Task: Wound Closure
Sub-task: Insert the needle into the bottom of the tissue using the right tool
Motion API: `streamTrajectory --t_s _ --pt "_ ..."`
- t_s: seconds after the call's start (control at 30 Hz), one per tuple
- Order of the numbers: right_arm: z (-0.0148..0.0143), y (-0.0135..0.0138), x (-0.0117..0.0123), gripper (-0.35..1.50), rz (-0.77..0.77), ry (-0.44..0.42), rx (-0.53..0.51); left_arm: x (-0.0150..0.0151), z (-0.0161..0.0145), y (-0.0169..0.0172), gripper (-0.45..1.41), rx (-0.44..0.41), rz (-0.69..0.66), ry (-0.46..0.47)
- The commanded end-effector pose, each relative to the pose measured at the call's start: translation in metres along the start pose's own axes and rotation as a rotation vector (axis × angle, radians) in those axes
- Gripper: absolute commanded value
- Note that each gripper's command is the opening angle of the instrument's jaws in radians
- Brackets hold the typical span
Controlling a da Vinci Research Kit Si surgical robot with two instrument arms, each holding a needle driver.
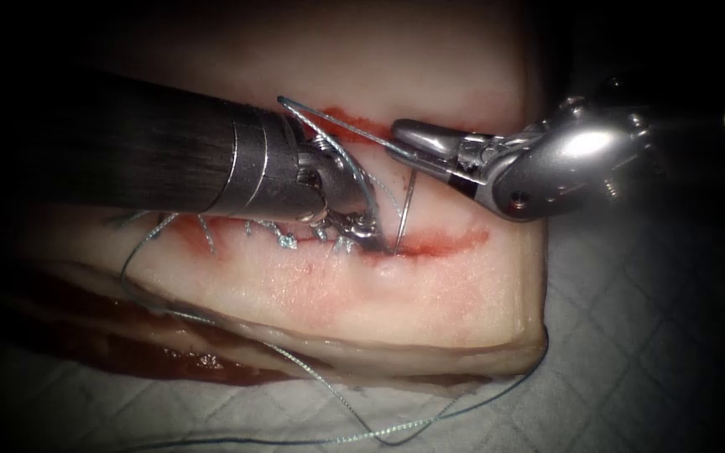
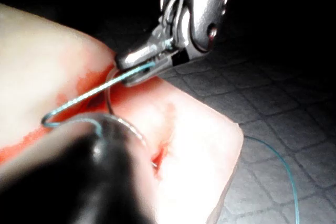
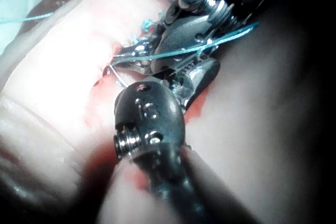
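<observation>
Left hand [image 1: 361, 228]: tip at the cut [image 1: 430, 246], jaws down among the stitches; cannot tell whether clenched or released.
Tissue [image 1: 430, 294]: pale slab on a quilted pad [image 1: 648, 335].
Needle [image 1: 404, 210]: thin curve, standing just right of the left hand, lower end at the cut's red fluid [image 1: 455, 243].
Thread [image 1: 337, 124]: blue, running from the left hand's wrist to the right hand, more trailing over the pad.
Right hand [image 1: 403, 134]: jaws parted around the thread, above the cut.

Dark shaft [image 1: 144, 151], silver steel hands, screws.
</observation>
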Motion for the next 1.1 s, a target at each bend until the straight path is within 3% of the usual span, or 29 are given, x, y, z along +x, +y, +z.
streamTrajectory --t_s 0.03,1.1 --pt "0.0009 -0.0002 0.0004 -0.35 -0.001 0.000 0.006 -0.0005 0.0004 0.0005 -0.45 -0.001 0.000 0.000" --pt "0.0011 -0.0001 0.0001 -0.35 0.042 -0.005 0.053 -0.0005 0.0001 0.0005 -0.45 0.004 -0.009 0.003"
